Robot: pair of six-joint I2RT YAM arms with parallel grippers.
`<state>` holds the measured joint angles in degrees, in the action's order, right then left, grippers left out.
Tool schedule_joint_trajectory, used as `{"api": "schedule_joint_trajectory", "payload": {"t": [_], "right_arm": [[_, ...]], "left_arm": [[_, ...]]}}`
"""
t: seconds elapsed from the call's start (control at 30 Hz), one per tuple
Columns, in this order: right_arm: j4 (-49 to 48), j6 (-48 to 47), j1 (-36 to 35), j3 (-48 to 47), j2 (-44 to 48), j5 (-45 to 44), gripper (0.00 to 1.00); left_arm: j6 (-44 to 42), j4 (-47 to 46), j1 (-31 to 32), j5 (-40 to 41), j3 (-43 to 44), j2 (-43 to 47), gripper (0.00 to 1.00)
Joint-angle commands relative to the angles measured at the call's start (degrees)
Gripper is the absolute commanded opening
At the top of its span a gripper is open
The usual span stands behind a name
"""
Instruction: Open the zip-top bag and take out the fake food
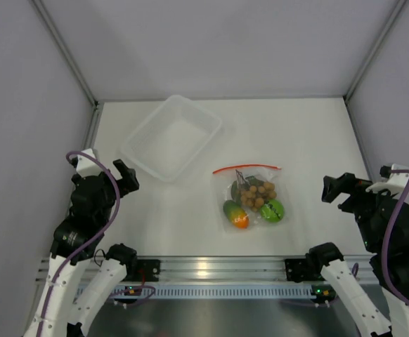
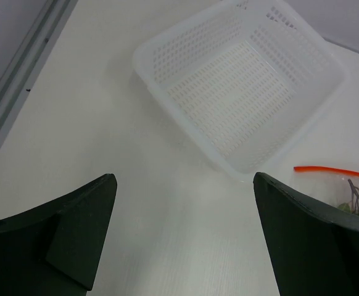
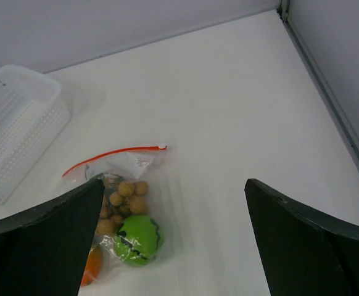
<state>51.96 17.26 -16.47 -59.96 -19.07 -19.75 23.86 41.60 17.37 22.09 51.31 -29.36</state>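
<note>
Both spread, empty, left gripper (image 2: pixel 184 177), right gripper (image 3: pixel 173 182)

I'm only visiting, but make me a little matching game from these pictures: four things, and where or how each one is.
1. white perforated plastic basket
2. round green toy ball with dark marks
3. thin red-orange zip strip
4. left end effector

A. inside the crinkly clear plastic bag
B. along that bag's far edge
C. empty, left of the bag
D. open, gripping nothing

Pairs: 1-C, 2-A, 3-B, 4-D

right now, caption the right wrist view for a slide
Open right gripper faces zip-top bag of fake food, basket at left.
</note>
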Motion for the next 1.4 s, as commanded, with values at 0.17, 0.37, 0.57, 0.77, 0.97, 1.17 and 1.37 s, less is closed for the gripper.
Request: {"api": "schedule_joint_trajectory", "payload": {"t": [0.17, 0.37, 0.57, 0.77, 0.97, 1.17, 1.37], "right_arm": [[-0.2, 0.8, 0.6, -0.5, 0.4, -1.8, 0.99], [-0.6, 1.4, 0.6, 0.5, -0.3, 0.5, 0.99], [-2.5, 1.1, 0.6, 2.8, -0.3, 7.0, 0.99], [-2.8, 1.0, 0.6, 3.7, -0.2, 8.8, 0.99], [-2.6, 1.3, 0.6, 4.9, 0.2, 10.4, 0.99], [-3.0, 1.4, 0.6, 5.8, 0.2, 11.0, 0.99], [-3.6, 2.0, 0.6, 6.1, 1.1, 12.3, 0.99]], "left_arm": [[0.1, -2.4, 0.1, 0.6, -0.2, -0.2, 0.99], [0.0, -2.4, 0.1, -0.2, 0.2, -0.8, 0.99], [3.6, -3.3, 0.1, -11.9, 1.9, -5.1, 0.99], [8.7, -12.2, 0.1, -29.2, -1.1, -14.7, 0.99], [11.5, -15.9, 5.2, -32.5, -1.2, -24.3, 0.99], [17.0, -24.8, 15.6, -29.1, -2.8, -32.0, 0.99], [22.7, -36.7, 20.3, -28.3, -5.9, -40.6, 0.99]]}}
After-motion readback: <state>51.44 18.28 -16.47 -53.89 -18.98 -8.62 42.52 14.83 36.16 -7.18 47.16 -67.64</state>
